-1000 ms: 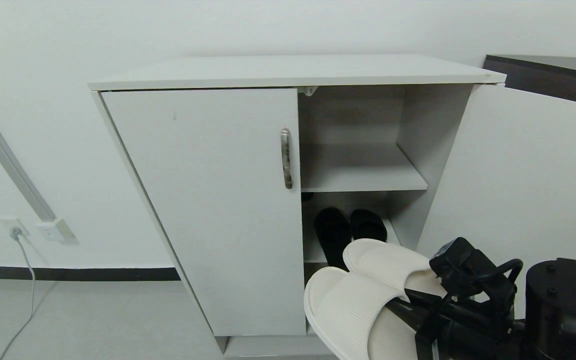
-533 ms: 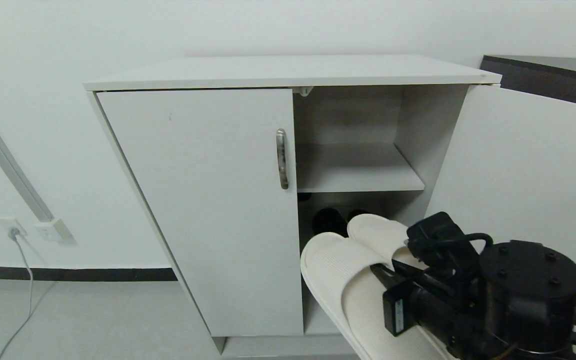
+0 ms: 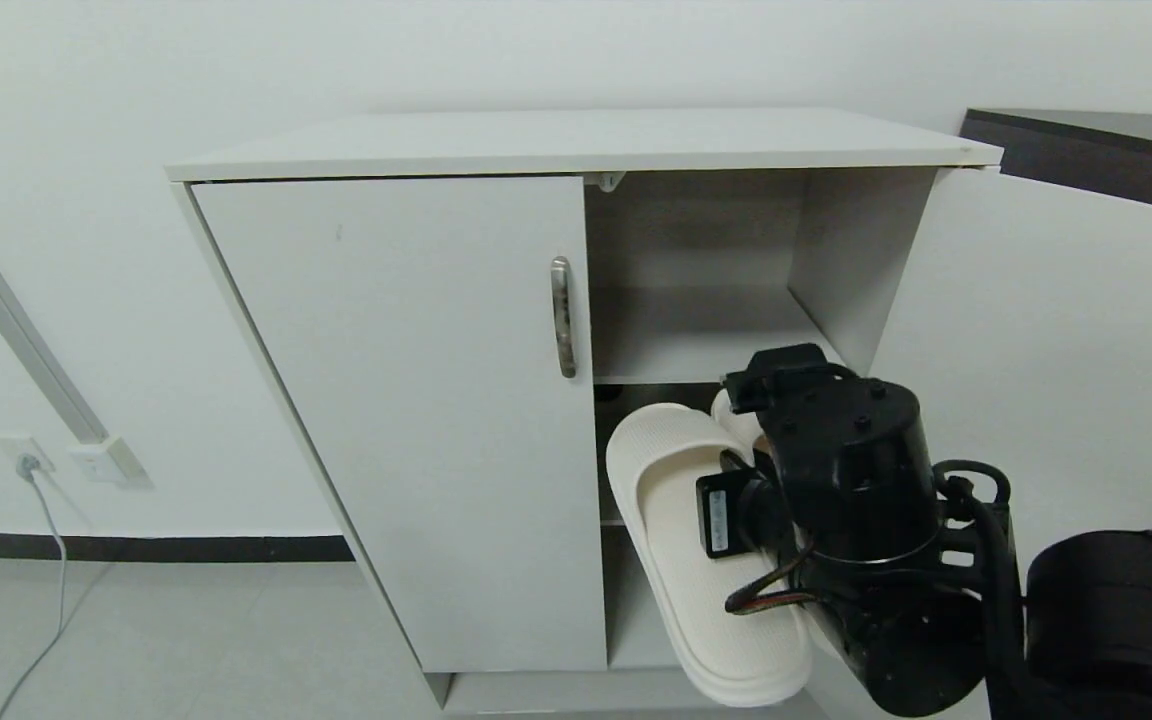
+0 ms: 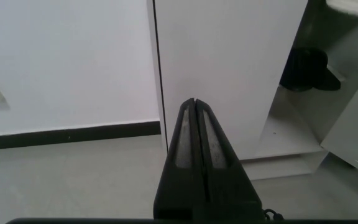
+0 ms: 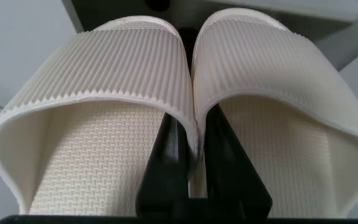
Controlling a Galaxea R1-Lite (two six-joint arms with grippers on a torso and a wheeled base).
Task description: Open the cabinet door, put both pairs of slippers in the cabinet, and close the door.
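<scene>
Slippers (image 3: 676, 540) in right end effector (image 5: 194, 134), at cabinet (image 3: 576, 140) opening edge.

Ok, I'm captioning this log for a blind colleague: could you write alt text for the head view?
The right gripper holds a pair of white slippers at the open right side of a white cabinet, toes toward the space under the shelf. The left door is shut; the right door stands wide open.

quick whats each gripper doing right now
Left gripper: closed, holding nothing.
Right gripper: closed on the white slippers, pinching their inner edges together.
</scene>
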